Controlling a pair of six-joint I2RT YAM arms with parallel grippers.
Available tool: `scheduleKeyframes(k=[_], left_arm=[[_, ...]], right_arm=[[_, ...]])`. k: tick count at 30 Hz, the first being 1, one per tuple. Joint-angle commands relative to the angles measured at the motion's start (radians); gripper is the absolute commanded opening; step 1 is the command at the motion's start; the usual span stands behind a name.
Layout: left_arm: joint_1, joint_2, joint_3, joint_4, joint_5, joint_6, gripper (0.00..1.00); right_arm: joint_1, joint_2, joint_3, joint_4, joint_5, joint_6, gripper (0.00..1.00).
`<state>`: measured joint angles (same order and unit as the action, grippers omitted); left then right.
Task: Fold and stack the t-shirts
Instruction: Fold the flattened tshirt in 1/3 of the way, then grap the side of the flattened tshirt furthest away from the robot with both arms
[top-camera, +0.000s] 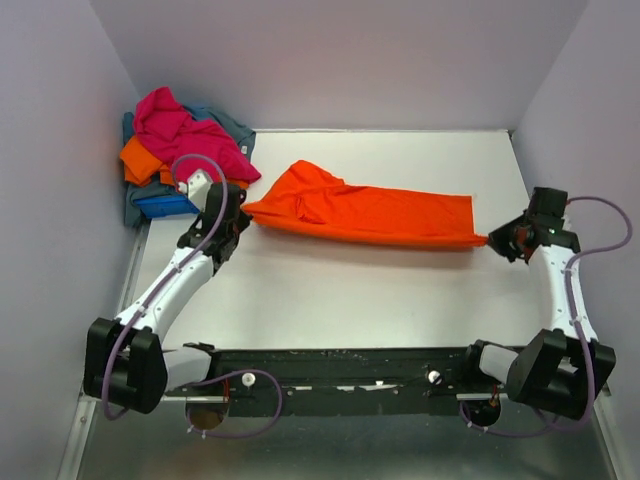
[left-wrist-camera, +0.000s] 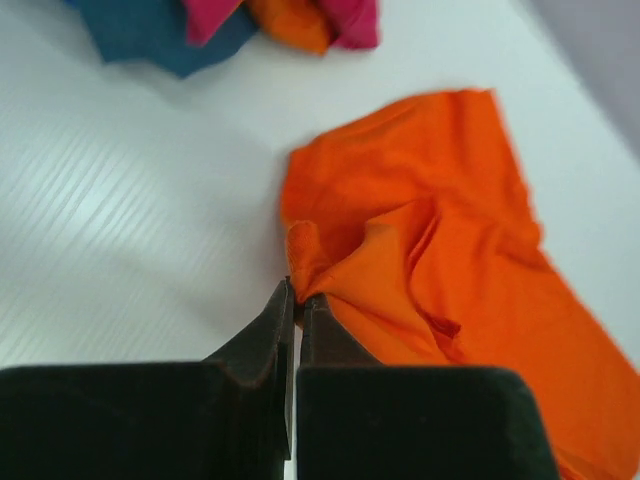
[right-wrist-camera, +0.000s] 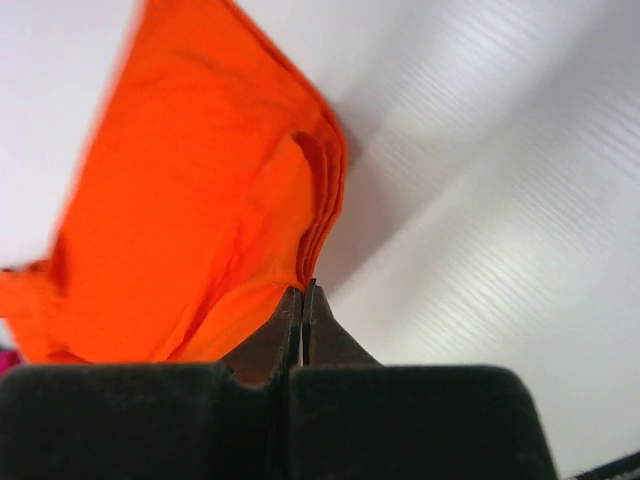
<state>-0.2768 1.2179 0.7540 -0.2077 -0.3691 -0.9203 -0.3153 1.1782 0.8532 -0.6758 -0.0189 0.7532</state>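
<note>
Currently the orange t-shirt (top-camera: 370, 215) lies drawn out in a long band across the far half of the tabletop (top-camera: 340, 300), gripped at both ends. The left pincer (top-camera: 243, 212) is closed on a bunched fold at the shirt's left end, its jaws nearly together with cloth between them. The right pincer (top-camera: 492, 240) is clamped on the layered edge at the right end. Holding opposite ends pulls the fabric taut, which I judge is meant to flatten it before a fold; the left part is crumpled, the right part smoother. The other t-shirts (top-camera: 180, 150), magenta, orange and grey-blue, sit heaped in a blue bin in the far left corner, just beside the held shirt's left end. The tabletop is white and faintly ribbed, and pale lilac walls (top-camera: 60, 150) close it on three sides.
</note>
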Motion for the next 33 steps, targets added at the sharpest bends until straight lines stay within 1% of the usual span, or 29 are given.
scheduleKeyframes(k=[1, 3, 6, 9, 11, 14, 17, 18, 19, 20, 21, 22, 23, 24, 25, 26, 27, 28, 29, 30, 33], left_arm=[[0.005, -0.092, 0.139, -0.105, -0.062, 0.038, 0.0], [0.005, -0.13, 0.096, -0.113, -0.048, 0.021, 0.0], [0.007, -0.188, -0.014, -0.148, -0.047, -0.021, 0.0], [0.008, -0.26, -0.164, -0.174, -0.054, -0.07, 0.0], [0.008, -0.317, -0.264, -0.189, -0.051, -0.103, 0.0], [0.008, -0.405, -0.369, -0.226, -0.042, -0.178, 0.0], [0.008, -0.48, -0.438, -0.257, -0.024, -0.241, 0.0], [0.008, -0.503, -0.45, -0.266, -0.019, -0.252, 0.0], [0.007, -0.524, -0.456, -0.277, -0.016, -0.261, 0.0], [0.008, -0.54, -0.456, -0.294, -0.024, -0.265, 0.03], [0.008, -0.558, -0.452, -0.309, -0.031, -0.267, 0.03], [0.008, -0.575, -0.444, -0.332, -0.045, -0.272, 0.04], [0.008, -0.59, -0.435, -0.363, -0.06, -0.273, 0.09], [0.008, -0.607, -0.424, -0.374, -0.073, -0.27, 0.22], [0.008, -0.616, -0.415, -0.398, -0.086, -0.266, 0.5], [0.008, -0.629, -0.403, -0.412, -0.094, -0.259, 0.65], [0.008, -0.638, -0.391, -0.423, -0.1, -0.249, 0.74], [0.008, -0.644, -0.378, -0.43, -0.105, -0.233, 0.77], [0.008, -0.647, -0.36, -0.438, -0.113, -0.221, 0.77], [0.008, -0.653, -0.343, -0.443, -0.125, -0.206, 0.77], [0.008, -0.646, -0.285, -0.385, -0.129, -0.079, 0.77]], right_arm=[[-0.002, -0.106, 0.142, -0.123, 0.01, 0.015, 0.01], [-0.002, -0.162, 0.098, -0.13, 0.014, 0.031, 0.01], [-0.002, -0.225, -0.047, -0.142, 0.001, 0.061, 0.01], [-0.002, -0.268, -0.201, -0.131, -0.024, 0.063, 0.01], [-0.002, -0.298, -0.279, -0.128, -0.012, 0.06, 0.01], [-0.002, -0.342, -0.341, -0.142, 0.008, 0.055, 0.01], [-0.002, -0.38, -0.381, -0.145, -0.03, 0.07, 0.01], [-0.002, -0.393, -0.384, -0.149, -0.032, 0.081, 0.05], [-0.002, -0.405, -0.385, -0.159, -0.026, 0.089, 0.11], [-0.002, -0.416, -0.382, -0.163, -0.023, 0.092, 0.23], [-0.002, -0.428, -0.378, -0.162, -0.026, 0.086, 0.28], [-0.002, -0.44, -0.375, -0.165, -0.024, 0.086, 0.29], [-0.002, -0.457, -0.365, -0.174, -0.016, 0.09, 0.33], [-0.002, -0.471, -0.359, -0.168, -0.019, 0.084, 0.41], [-0.002, -0.483, -0.352, -0.159, -0.032, 0.057, 0.45], [-0.002, -0.494, -0.341, -0.159, -0.03, 0.049, 0.48], [-0.002, -0.502, -0.329, -0.159, -0.023, 0.04, 0.51], [-0.002, -0.508, -0.306, -0.16, -0.009, 0.025, 0.52], [-0.002, -0.511, -0.304, -0.15, -0.016, 0.025, 0.56], [-0.002, -0.514, -0.307, -0.11, -0.048, 0.006, 0.56], [-0.002, -0.486, -0.296, 0.011, -0.142, -0.072, 0.54]])
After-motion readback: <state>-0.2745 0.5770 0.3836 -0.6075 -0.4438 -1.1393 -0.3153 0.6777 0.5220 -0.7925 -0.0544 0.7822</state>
